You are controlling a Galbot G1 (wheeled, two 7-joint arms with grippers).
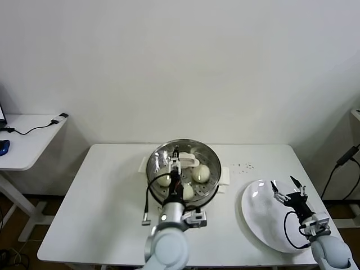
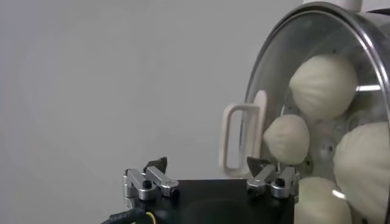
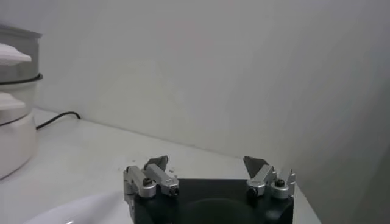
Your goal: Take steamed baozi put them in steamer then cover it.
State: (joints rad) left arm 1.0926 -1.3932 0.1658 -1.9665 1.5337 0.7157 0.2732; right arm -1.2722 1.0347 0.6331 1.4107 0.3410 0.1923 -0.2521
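At the far left of your head view stood a small white side desk with a black cable lying across it, well apart from the work. The wide white surface carried everything else.

Near its middle sat the round shiny stainless-steel steamer with white side handles, and the round clear glass cover with a metal rim and flat whitish handle lay on top of it. Through the glass you could see the smooth cream-white steamed baozi resting inside on the perforated tray; three showed plainly from the head, and the left wrist view showed four domes behind the glass. Your left end effector hovered over the cover, its fingers spread apart and released, gripping nothing; in the wrist view they stood either side of the upright whitish handle, with one fingertip just beside the glass.

Further right, a scatter of small dark specks marked the bare surface. Beyond that lay the flat white round plate. Your right end effector hung above the plate's far edge, jaws wide and holding nothing, well apart from the steamer.
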